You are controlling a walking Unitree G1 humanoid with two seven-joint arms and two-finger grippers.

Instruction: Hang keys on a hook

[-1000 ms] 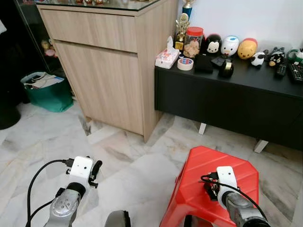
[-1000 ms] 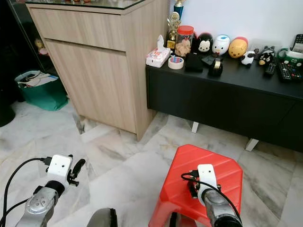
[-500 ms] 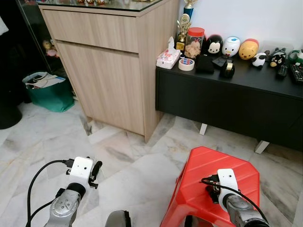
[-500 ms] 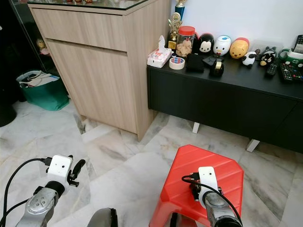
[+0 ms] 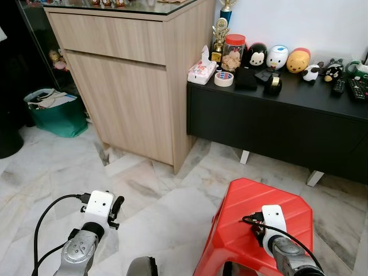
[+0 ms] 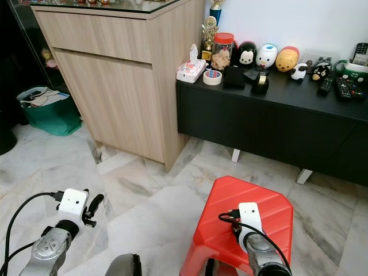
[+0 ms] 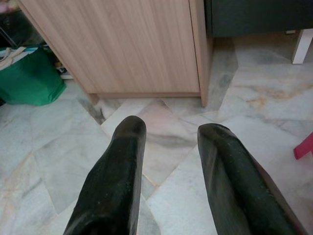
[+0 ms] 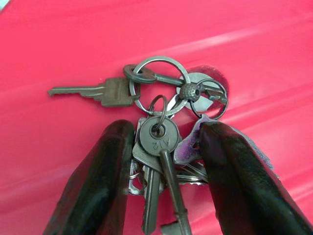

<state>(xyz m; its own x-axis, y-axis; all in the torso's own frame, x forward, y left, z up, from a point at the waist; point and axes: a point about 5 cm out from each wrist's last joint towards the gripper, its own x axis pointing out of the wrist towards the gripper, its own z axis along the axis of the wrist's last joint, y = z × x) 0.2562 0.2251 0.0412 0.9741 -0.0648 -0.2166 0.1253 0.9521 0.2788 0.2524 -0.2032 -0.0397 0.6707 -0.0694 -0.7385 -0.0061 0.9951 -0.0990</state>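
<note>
Black rubbery fingers of the right gripper (image 8: 164, 191) straddle the bunch of keys (image 8: 161, 122) lying on the red stool (image 5: 244, 221), one finger on each side of the cluster and close against it, though I cannot tell whether they are already pinching or only bracketing it. From where I stand the bunch looks light but loose and jangly: hard, slick metal blades fanning from linked rings, with a scrap of purple fob among them, so it will likely swing and rattle once lifted. One brass key pokes out toward nine o'clock in the wrist picture, and the large split ring (image 8: 159, 81) sits at twelve o'clock, beyond the fingertips; that ring is what has to go over a hook, so I would judge it best to grip the thick middle of the bunch and leave the ring free. The left gripper (image 7: 168, 147) hangs idle over the marble floor (image 5: 155, 195), its fingers parted and holding nothing. Farther out, at about ten o'clock in the head view, a green bag (image 5: 54, 112) stuffed with papers sits by the wooden cabinet (image 5: 132, 75). At one o'clock, on the black sideboard (image 5: 276, 115), a red-lidded jar (image 5: 233, 52) holds what look like snacks, beside a tissue pack (image 5: 202, 69). I see no hook yet.
</note>
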